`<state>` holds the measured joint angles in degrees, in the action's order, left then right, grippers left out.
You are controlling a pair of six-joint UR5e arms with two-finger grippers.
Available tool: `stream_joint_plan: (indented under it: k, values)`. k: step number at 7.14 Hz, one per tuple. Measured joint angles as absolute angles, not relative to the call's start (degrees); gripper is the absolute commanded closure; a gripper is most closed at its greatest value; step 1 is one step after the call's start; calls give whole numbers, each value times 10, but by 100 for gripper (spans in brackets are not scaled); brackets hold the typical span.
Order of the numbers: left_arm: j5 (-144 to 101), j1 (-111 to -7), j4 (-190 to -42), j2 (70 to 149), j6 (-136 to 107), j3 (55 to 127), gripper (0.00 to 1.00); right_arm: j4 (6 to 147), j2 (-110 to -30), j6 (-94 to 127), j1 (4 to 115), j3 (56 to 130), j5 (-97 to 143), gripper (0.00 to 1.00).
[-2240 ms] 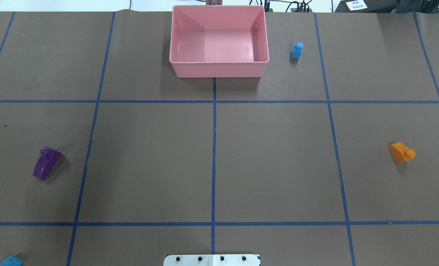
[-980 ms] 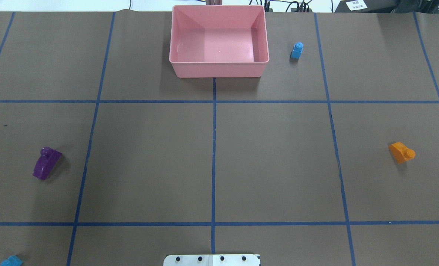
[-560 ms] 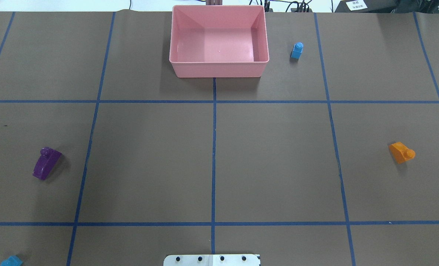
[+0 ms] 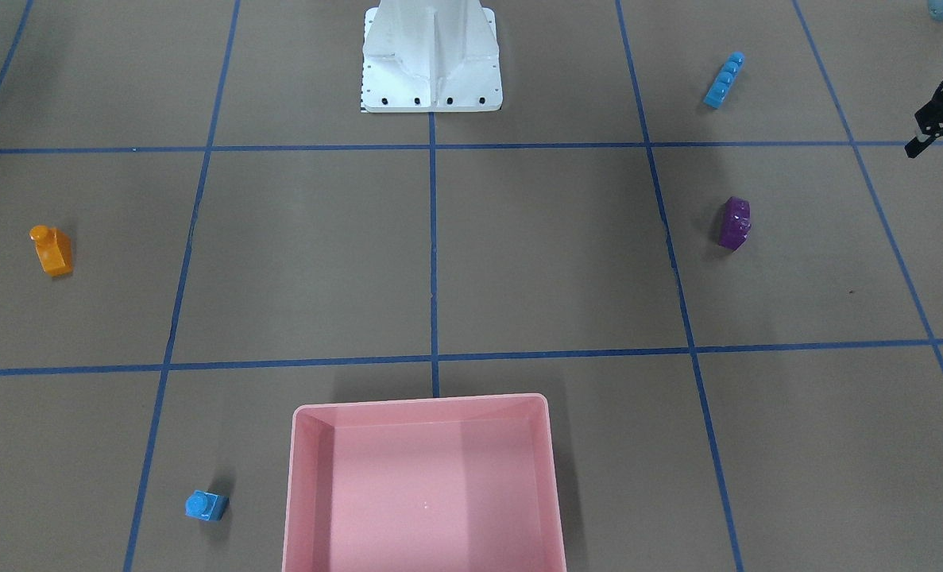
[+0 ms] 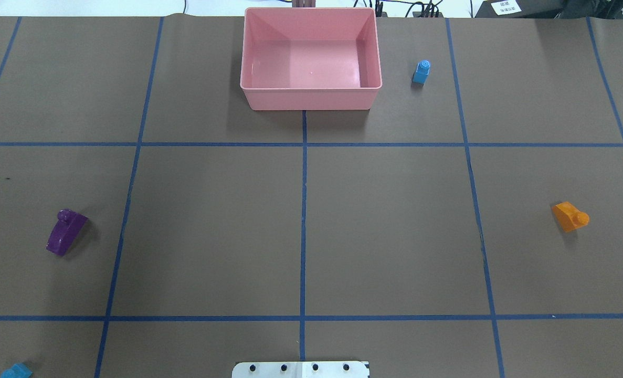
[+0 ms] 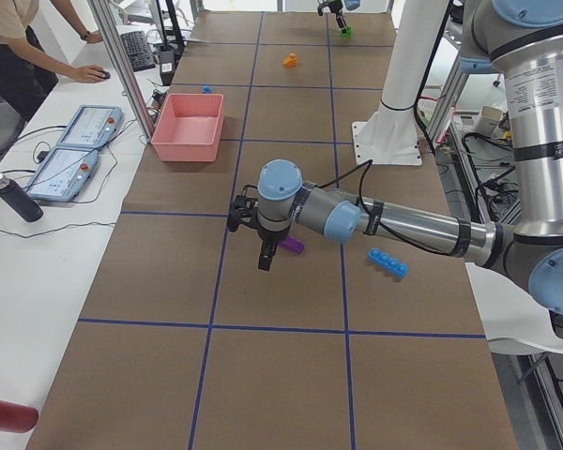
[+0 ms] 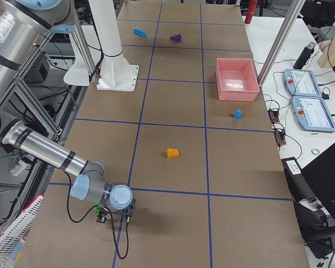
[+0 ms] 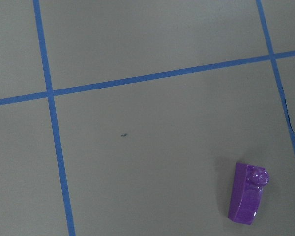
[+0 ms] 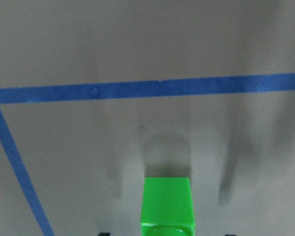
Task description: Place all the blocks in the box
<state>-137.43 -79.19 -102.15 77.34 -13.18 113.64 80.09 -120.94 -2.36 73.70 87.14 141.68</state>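
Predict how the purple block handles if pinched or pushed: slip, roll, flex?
The purple block looks like hard moulded plastic, so probably stiff and light. Its glossy sheen suggests smooth faces; a pinch across the slanted part may slip. Flat-sided and elongated, it likely slides, or pivots if pushed off-centre, rather than rolls.

No visible change, overhead view: same dark shape (image 5: 600, 6) beyond the table's (image 5: 395, 220) far right corner (too indistinct to identify).
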Motion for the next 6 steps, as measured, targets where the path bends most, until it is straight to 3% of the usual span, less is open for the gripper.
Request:
stream_joint_plan:
  k: [1,4,5,6]
  values:
    - [-1373,-792,-1021,773,-132,1136,0,800,-1209,-23,735,869,1419,100]
    - [-1374,-788,-1020,774,-142,1135,1,779,-1210,-33,731,868,1424,100]
    - [-1377,-771,-1020,775,-151,1135,5,766,-1211,-33,732,881,1436,100]
    - [-1376,-737,-1023,780,-155,1139,0,770,-1211,-18,734,920,1451,100]
